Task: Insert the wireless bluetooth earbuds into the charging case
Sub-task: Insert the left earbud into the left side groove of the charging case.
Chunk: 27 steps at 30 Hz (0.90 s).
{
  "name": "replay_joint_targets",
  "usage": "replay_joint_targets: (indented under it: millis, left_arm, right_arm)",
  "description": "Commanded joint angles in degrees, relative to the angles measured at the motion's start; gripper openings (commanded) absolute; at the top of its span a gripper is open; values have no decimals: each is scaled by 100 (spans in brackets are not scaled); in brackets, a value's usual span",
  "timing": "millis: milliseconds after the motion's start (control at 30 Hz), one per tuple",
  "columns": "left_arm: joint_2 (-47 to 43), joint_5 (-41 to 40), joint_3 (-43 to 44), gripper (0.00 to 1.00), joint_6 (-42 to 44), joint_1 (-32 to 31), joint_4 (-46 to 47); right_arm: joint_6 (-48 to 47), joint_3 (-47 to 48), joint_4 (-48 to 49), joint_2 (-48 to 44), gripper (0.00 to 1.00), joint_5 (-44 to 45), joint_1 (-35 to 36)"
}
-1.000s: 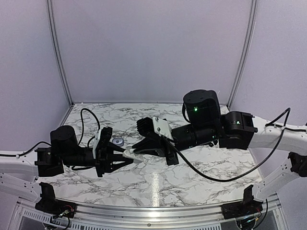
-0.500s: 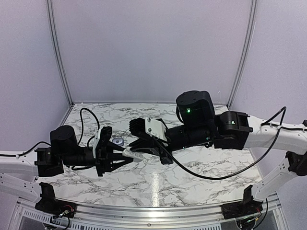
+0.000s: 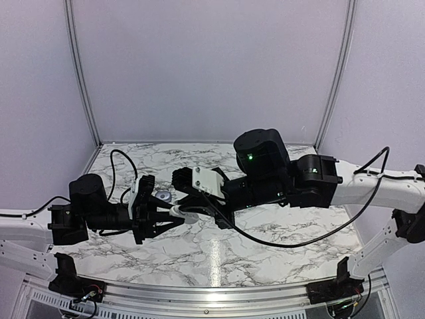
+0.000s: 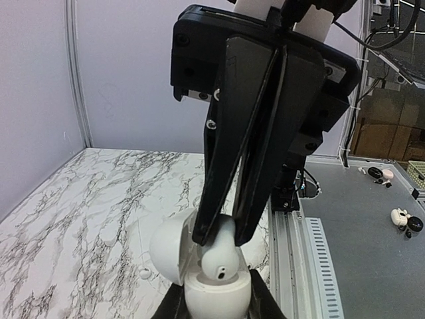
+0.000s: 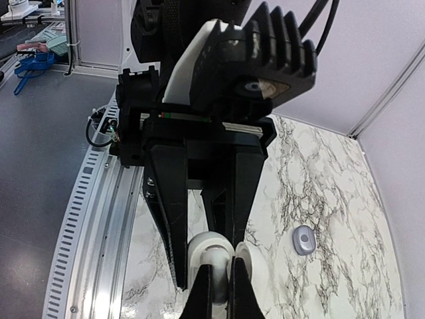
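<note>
Fingers of the left gripper point(image 4: 217, 304) clamp a white charging case point(image 4: 216, 287) with its lid point(image 4: 169, 249) open. 1 white earbud point(image 4: 219, 260) sits at the case's mouth, pinched by the right gripper point(image 5: 222, 292). Farther back, 1 small grey oval piece point(image 3: 163, 196) lies on the marble table point(image 3: 265, 246).

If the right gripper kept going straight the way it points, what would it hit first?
The open charging case clamped in the left gripper: the earbud pinched in the right gripper hangs right over it, contact unclear.
</note>
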Motion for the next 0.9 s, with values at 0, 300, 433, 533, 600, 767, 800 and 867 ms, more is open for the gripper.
replay_joint_targets:
  millis: [0, 300, 433, 533, 600, 767, 800, 867]
  left_arm:
    - [-58, -32, 53, 0, 106, 25, 259]
    - [-84, -73, 37, 0, 143, 25, 259]
    - [-75, -36, 27, 0, 176, 25, 259]
    - [-96, -28, 7, 0, 180, 25, 259]
    - [-114, -37, 2, 0, 173, 25, 260]
    - [-166, -109, -27, 0, 123, 25, 265]
    - [-175, -117, -32, 0, 119, 25, 267]
    - [-180, -126, -38, 0, 111, 25, 266]
  right_arm:
    - [105, 256, -99, 92, 0, 211, 70]
    - [107, 335, -260, 230, 0, 6, 96]
    - [97, 393, -373, 355, 0, -2, 97]
    - [107, 385, -377, 378, 0, 56, 97]
    - [106, 372, -369, 375, 0, 105, 97]
    - [113, 393, -322, 300, 8, 185, 97]
    - [129, 395, -304, 266, 11, 188, 97]
    - [156, 386, -250, 206, 15, 188, 97]
